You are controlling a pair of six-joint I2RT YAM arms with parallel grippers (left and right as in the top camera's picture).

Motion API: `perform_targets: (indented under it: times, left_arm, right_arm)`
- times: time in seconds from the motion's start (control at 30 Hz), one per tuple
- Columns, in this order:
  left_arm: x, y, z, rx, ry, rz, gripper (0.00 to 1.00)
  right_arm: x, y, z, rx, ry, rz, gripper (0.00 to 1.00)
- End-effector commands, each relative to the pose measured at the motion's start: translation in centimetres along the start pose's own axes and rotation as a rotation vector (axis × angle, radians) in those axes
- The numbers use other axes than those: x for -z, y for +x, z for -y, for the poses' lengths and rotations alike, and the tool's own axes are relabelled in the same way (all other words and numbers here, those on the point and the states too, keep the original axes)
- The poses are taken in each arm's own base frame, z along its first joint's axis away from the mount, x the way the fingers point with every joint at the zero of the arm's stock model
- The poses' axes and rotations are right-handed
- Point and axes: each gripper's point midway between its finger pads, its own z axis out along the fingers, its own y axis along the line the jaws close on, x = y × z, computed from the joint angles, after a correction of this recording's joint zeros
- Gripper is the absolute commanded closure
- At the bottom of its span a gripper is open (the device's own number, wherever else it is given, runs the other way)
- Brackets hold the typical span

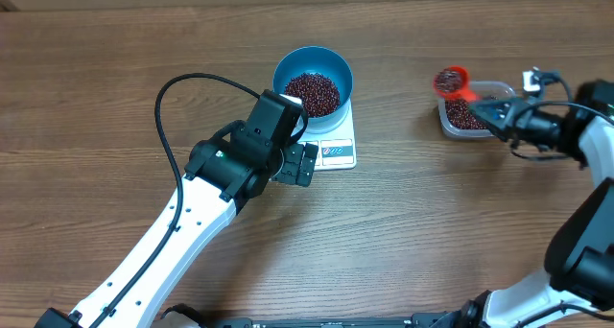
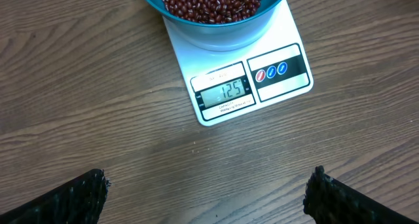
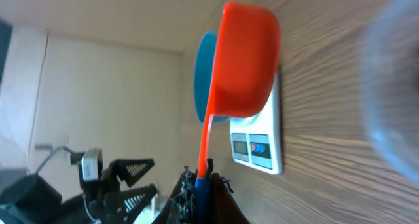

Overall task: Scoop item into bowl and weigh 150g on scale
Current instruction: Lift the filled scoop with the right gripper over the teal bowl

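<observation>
Overhead: at centre frame the left gripper (image 1: 298,163) hangs empty with its fingers spread, just beside the scale (image 1: 338,148). The bowl (image 1: 313,71) sits on the scale, partly filled with beans (image 1: 313,93). At the right edge the right gripper (image 1: 486,108) pinches a scoop (image 1: 451,80) loaded with beans, over the left edge of a tub (image 1: 468,117).

Left wrist: spread fingertips (image 2: 72,198) show in the lower corners. The display (image 2: 224,92) reads 125.

Right wrist: the scoop's handle is clamped at bottom centre.

I judge most of the weighing done; a partial scoop more is left to add.
</observation>
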Motion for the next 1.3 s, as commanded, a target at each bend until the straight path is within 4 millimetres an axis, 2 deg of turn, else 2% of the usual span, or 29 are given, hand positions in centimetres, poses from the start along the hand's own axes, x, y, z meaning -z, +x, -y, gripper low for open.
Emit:
perform_targets:
  times: [0.0,0.17,0.27,0.43,0.57,0.67,0.8,1.07,1.2,1.27]
  left_arm:
    - [0.1,0.1,0.0,-0.015,0.002,0.001,0.0]
    - [0.1,0.1,0.0,-0.015,0.002,0.001,0.0]
    - [0.1,0.1,0.0,-0.015,0.002,0.001,0.0]
    - [0.1,0.1,0.0,-0.015,0.002,0.001,0.0]
    - [0.1,0.1,0.0,-0.015,0.002,0.001,0.0]
    - [0.1,0.1,0.0,-0.015,0.002,0.001,0.0]
    - [0.1,0.1,0.0,-0.015,0.002,0.001,0.0]
    - [0.1,0.1,0.0,-0.015,0.002,0.001,0.0]
    - [0.1,0.1,0.0,-0.015,0.002,0.001,0.0]
    - [0.1,0.1,0.0,-0.015,0.002,0.001,0.0]
  right_arm:
    - [-1.5,-0.6,-5.7,0.138,-0.013,-0.03,0.96]
    - [-4.9,-0.1,-9.8,0.217,-0.027,-0.112,0.96]
    - [-7.2,0.3,-11.5,0.241,-0.033,-0.148,0.96]
    - [-11.5,1.4,-13.4,0.283,-0.022,-0.187,0.96]
    - [-14.3,2.3,-13.5,0.344,0.042,-0.192,0.96]
    - [-16.0,2.5,-12.2,0.386,0.174,-0.161,0.96]
    - [-16.8,1.9,-10.7,0.397,0.306,-0.109,0.97]
    - [-17.6,2.3,-10.9,0.397,0.325,-0.101,0.96]
    - [-18.4,3.8,-11.3,0.518,0.302,-0.163,0.96]
    - [-18.6,3.8,-11.1,0.531,0.327,-0.157,0.96]
